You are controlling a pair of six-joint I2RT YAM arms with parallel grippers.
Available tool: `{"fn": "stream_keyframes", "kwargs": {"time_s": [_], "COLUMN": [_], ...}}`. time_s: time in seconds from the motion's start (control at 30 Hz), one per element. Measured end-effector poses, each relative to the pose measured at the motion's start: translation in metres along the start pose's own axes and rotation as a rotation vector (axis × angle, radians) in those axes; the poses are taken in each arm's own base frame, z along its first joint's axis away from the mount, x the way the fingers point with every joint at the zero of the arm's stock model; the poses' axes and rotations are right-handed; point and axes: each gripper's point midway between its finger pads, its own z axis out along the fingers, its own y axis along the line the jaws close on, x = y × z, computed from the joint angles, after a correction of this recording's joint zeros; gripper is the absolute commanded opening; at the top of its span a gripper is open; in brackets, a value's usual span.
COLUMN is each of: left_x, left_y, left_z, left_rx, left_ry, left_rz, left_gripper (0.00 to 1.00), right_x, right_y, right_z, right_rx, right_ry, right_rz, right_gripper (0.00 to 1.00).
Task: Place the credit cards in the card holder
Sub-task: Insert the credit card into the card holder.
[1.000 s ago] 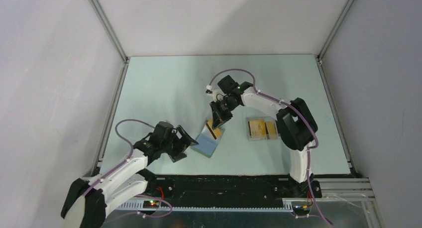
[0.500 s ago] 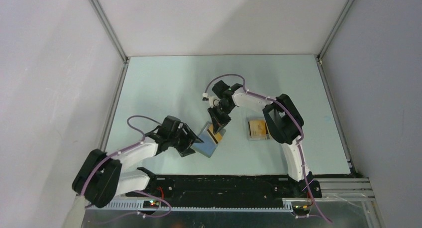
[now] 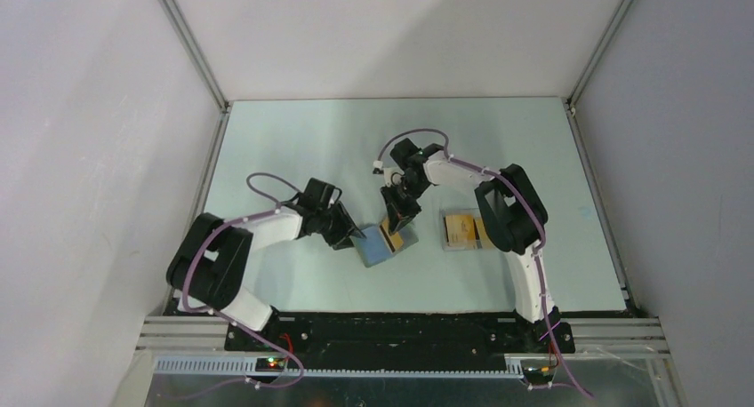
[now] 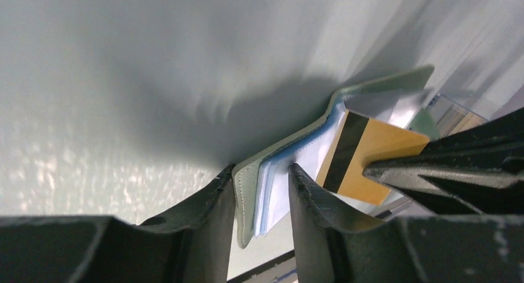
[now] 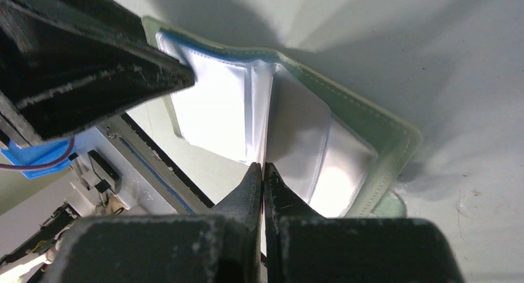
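Starting at the left: the card holder (image 3: 378,250) is straddled at its left edge by the left gripper (image 3: 349,235), with the jaws part open around the grey-green cover and the bluish inner leaf together. That edge looks lifted a bit off the table (image 3: 293,149).

First risk is right there. If cover and leaf get clamped as one, the pocket mouth could get squeezed flat, and a card could be stopped at the lip or slid between the wrong layers. Only an edge is between the jaws, so the wallet could also be pivoted or shoved out of the grip if it's pressed hard from the right.

In the middle, one credit card (image 4: 369,165), orange with a black stripe, is clamped in the closed jaws of the right gripper (image 3: 397,219) and angled down into the open holder. Whether its leading edge is actually inside a pocket can't be told. A thin card gripped by one end could be bent or twisted loose if it's jammed.

Containers: nothing else can be seen in the holder. Further right, the clear tray (image 3: 445,217) is set apart from the holder, with more orange cards (image 3: 461,232) stacked in it, so more trips are probably needed.
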Motion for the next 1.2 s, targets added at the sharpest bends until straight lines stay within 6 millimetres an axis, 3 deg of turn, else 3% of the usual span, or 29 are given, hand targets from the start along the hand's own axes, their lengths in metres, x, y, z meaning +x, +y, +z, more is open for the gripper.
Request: {"fn": "stream_keyframes", "kwargs": {"time_s": [0.23,0.43,0.57,0.73,1.0,1.2], "left_x": [-0.034,-0.051,-0.053,-0.053,-0.036,-0.025], "left_y": [-0.01,-0.012,-0.01,0.008,0.03,0.029], "left_z": [0.009,0.009,0.005,-0.007,-0.019,-0.018], "left_rx": [-0.055,-0.091,-0.109,-0.191,-0.254,-0.253], "left_ry": [0.018,-0.013,-0.022,-0.037,-0.005,0.023], "left_rz": [0.138,0.233,0.263,0.297,0.318,0.336], "left_gripper": [0.44,0.56,0.61,0.63,0.62,0.62], "right_x": [0.004,0.011,0.009,0.0,-0.005,-0.002], "right_y": [-0.007,-0.011,-0.008,-0.003,0.003,0.003], "right_z": [-0.003,-0.002,-0.001,-0.001,-0.001,0.001], "right_rx": [-0.044,-0.131,-0.167,-0.197,-0.22,-0.219], "right_ry": [-0.005,-0.008,-0.02,-0.05,-0.064,-0.051], "right_rz": [0.051,0.107,0.12,0.119,0.117,0.123], "right_gripper": [0.0,0.0,0.0,0.0,0.0,0.0]}}
